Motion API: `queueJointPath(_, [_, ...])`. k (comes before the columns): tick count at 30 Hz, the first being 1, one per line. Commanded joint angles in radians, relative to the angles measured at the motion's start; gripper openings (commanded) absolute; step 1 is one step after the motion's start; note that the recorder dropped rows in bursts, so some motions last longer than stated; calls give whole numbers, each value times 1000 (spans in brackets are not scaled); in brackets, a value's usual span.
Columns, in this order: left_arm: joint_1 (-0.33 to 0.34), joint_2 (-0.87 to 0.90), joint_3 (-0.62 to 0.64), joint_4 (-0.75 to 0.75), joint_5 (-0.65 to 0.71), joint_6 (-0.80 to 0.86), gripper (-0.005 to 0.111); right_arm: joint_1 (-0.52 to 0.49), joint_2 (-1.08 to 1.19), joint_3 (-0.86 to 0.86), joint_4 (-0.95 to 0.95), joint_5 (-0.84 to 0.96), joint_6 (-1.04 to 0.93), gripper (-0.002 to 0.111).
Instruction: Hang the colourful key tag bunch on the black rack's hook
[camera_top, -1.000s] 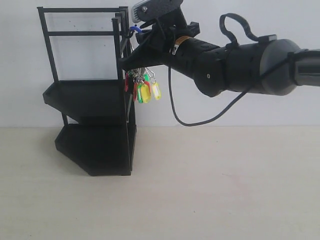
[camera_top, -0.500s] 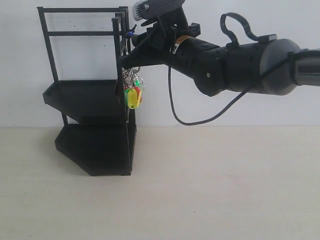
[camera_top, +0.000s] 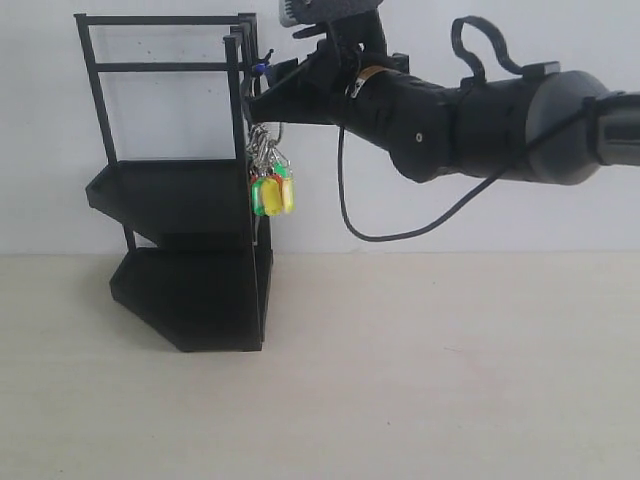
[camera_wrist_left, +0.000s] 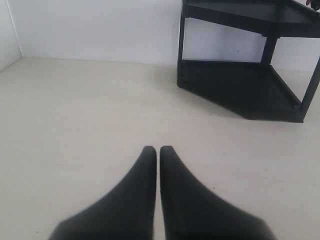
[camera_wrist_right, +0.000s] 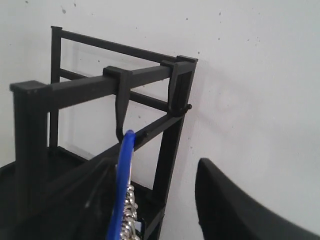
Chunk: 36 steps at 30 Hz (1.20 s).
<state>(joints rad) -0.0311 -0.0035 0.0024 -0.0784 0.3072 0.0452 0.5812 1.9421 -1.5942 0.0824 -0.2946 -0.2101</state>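
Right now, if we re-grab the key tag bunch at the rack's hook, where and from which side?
Take the blue loop just under the hook, coming from the open side away from the black rack. The loop hangs straight and narrow there; the tags below dangle loose, and the rack's post blocks the far side.

Tall black wire-frame metal rack (camera_top: 170, 195) stands at white wall (camera_top: 450, 220), blocking left side. Bulky black right arm (camera_top: 470, 125) crowds rack's upper right corner. Colourful key tag bunch (camera_top: 271, 193) hangs there, just beside the post. Pale tabletop (camera_top: 420, 380) in front & to right is open, incl. under the arm.
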Motion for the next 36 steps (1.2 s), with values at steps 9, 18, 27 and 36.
queueJointPath(9, [3,4,-2,-2,-11,0,4,-2,-81,-10,18,244,0,50])
queueJointPath(18, [3,4,-2,-2,-11,0,4,-2,-142,-10,8,461,-19,26])
queueJointPath(27, [3,4,-2,-2,-11,0,4,-2,-198,-10,-46,698,-36,0])
queueJointPath(36, [3,4,-2,-2,-11,0,4,-2,-401,230,-44,723,-27,0])
